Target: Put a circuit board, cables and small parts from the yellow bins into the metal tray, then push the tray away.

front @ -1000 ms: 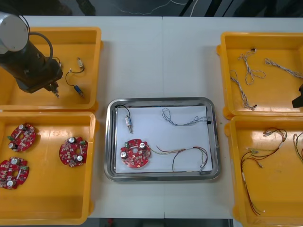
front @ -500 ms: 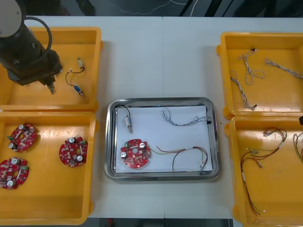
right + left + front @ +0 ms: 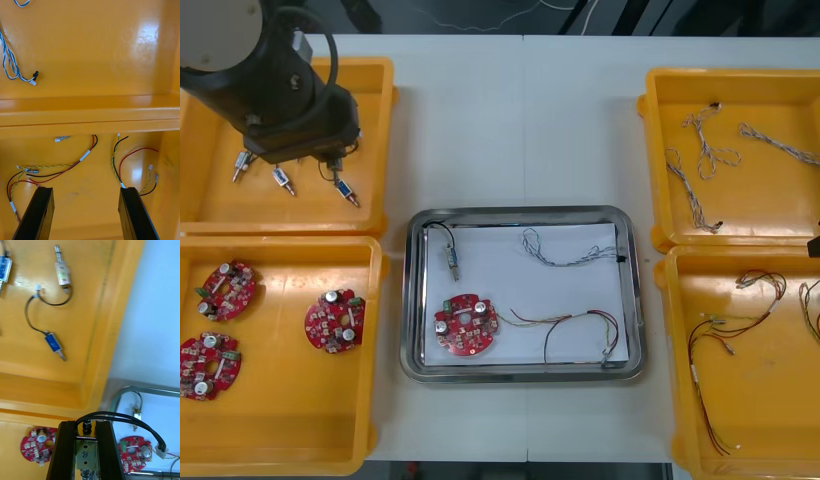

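My left arm [image 3: 280,85] hangs over the far-left yellow bin [image 3: 386,120]. In the left wrist view my left gripper [image 3: 85,459] is shut on a small metal part [image 3: 84,455] with a looped black cable [image 3: 127,422]. More small metal parts [image 3: 344,190] lie in that bin. The metal tray [image 3: 632,300] at the centre holds a red circuit board [image 3: 466,324], a small metal part [image 3: 451,258], a blue and white cable [image 3: 565,252] and a red and yellow cable [image 3: 575,328]. My right gripper [image 3: 84,215] stands open over red and yellow cables [image 3: 71,167] in the near-right bin [image 3: 90,116].
The near-left bin [image 3: 375,400] holds three circuit boards [image 3: 333,321]. Blue and white cables [image 3: 700,160] lie in the far-right bin [image 3: 645,150]. Bare table runs beyond the tray, between the two far bins.
My left arm has risen and swung right over the far-left bin, uncovering two parts near the bin's left. My right gripper has drawn back to the right edge.
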`<move>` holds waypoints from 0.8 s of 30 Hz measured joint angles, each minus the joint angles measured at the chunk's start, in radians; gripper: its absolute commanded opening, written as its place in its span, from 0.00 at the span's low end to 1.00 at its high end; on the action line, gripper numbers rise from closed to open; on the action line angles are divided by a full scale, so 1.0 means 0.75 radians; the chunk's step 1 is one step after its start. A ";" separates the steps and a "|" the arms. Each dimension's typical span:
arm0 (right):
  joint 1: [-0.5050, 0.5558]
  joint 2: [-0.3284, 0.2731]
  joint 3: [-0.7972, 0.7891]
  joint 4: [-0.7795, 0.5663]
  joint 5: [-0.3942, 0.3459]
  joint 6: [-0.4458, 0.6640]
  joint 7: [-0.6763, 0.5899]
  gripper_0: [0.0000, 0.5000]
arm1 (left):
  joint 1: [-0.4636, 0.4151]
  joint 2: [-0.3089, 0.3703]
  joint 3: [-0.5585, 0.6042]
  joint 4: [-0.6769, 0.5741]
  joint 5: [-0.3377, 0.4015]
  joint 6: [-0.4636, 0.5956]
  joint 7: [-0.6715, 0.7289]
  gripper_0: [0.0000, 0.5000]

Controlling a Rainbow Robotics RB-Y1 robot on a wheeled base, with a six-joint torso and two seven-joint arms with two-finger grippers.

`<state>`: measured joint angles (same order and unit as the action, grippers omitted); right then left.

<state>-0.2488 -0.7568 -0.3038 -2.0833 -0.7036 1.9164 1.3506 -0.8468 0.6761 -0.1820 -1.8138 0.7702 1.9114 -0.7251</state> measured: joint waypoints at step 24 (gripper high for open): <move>0.045 0.037 -0.027 -0.027 0.032 0.000 0.000 1.00 | -0.073 -0.209 -0.463 -0.033 -0.015 -0.094 0.355 0.00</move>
<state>-0.2148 -0.7287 -0.3243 -2.1036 -0.6795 1.9164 1.3506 -0.9019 0.5194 -0.5296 -1.8382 0.7589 1.8412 -0.4591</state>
